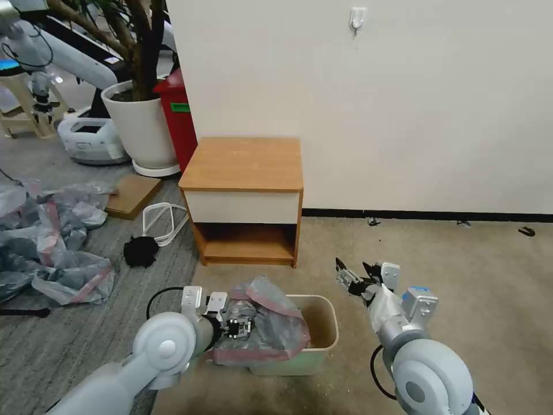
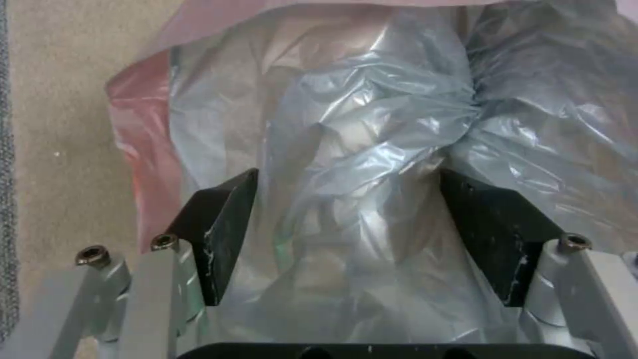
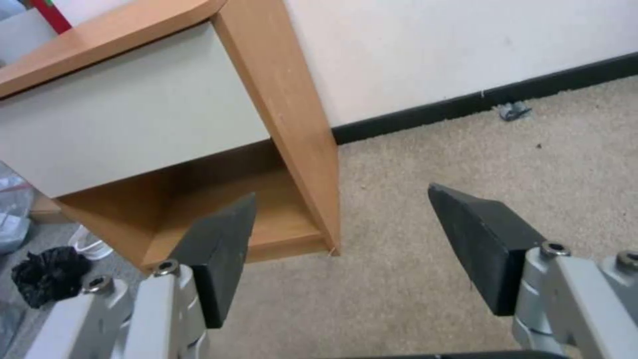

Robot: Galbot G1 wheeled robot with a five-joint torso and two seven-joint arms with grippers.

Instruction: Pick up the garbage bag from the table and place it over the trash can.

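Left pincer (image 1: 230, 323) sits at the trash can's (image 1: 322, 346) left end, jaws apart, with the garbage bag (image 1: 271, 323) bunched loose between the pads, not clamped. I note the bag is heaped over the can's left half, pink band draped down the near wall; the right half of the mouth is uncovered and looks empty. Right pincer (image 1: 354, 275), jaws apart and holding nothing, hovers just beyond the can's right end, nearer the uncovered rim. Table (image 1: 242, 164) top is bare.
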